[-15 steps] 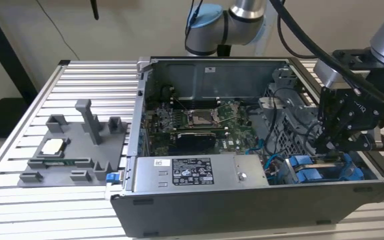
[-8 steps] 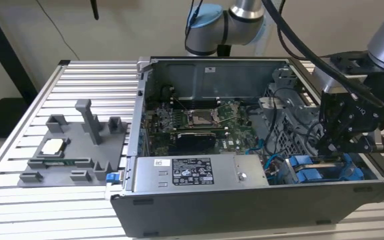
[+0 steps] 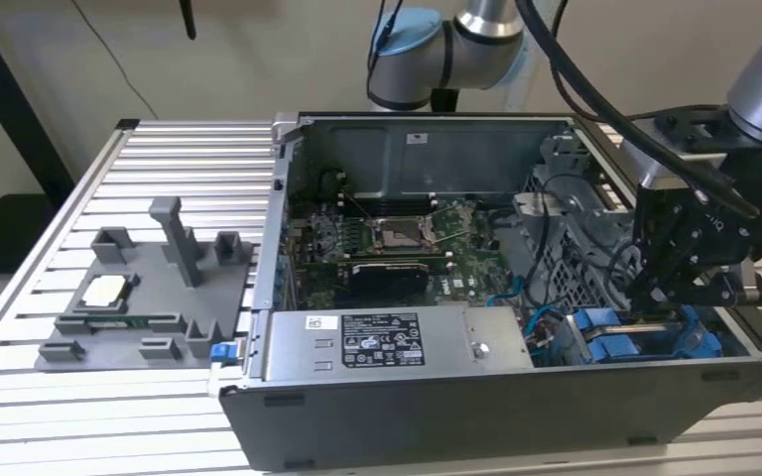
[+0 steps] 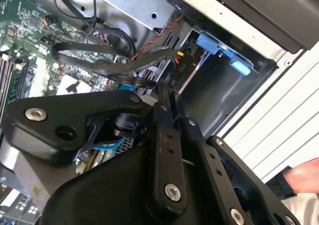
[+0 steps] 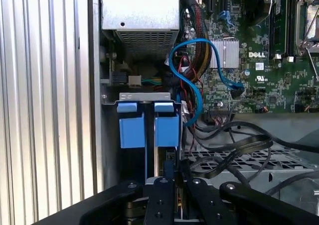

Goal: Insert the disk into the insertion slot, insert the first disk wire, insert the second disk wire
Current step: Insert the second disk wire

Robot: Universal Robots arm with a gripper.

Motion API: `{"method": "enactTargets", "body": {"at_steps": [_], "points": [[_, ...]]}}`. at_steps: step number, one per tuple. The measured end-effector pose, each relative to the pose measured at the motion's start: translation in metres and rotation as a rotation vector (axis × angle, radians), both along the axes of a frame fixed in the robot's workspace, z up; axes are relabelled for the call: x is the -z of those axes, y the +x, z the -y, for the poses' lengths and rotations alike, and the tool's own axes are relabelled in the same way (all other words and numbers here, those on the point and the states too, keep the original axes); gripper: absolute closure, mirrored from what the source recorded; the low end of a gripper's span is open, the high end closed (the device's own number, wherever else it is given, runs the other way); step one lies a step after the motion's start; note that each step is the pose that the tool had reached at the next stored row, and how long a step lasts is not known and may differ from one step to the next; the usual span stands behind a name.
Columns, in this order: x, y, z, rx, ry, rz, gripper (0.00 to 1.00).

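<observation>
The disk shows by its bright blue frame (image 5: pixel 132 130), seated in the grey sheet-metal insertion slot (image 5: pixel 137 96) at the case's front corner; its silver body is hidden. In the exterior view my gripper (image 3: pixel 655 297) reaches down into the case just above that blue frame (image 3: pixel 617 347). The fingers (image 5: pixel 162 185) stand close together, shut on the end of a black disk wire (image 4: pixel 124 74). That end is held beside the blue frame (image 4: pixel 215 43) at the slot's mouth (image 4: pixel 214 93). A second black wire (image 4: pixel 149 58) runs past with a black plug near the frame.
A grey power-supply box (image 3: pixel 381 342) with a white sticker fills the case's front. The green motherboard (image 3: pixel 395 238) lies behind it. A blue cable (image 5: pixel 192 60) loops near the slot. A grey fixture plate (image 3: pixel 143 297) rests on the slatted table. A person's hand (image 4: pixel 304 177) is outside the case.
</observation>
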State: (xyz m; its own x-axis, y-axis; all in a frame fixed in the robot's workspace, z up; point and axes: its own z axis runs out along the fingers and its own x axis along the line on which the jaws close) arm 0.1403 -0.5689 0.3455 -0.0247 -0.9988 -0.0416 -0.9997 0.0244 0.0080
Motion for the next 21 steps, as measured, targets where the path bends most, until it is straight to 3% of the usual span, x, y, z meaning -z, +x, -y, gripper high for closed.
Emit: {"method": "enactTargets", "body": {"at_steps": [16,18,19,21], "points": [[0.0084,0.0028,0.0,-0.007,-0.0001,0.0045,0.84],[0.0075,0.0028,0.0,-0.007,0.0009,0.0039,0.82],[0.0057,0.0027,0.0001,-0.007,0.0012,0.0032,0.76],[0.0004,0.0028,0.0,-0.007,0.0008,0.0023,0.76]]}}
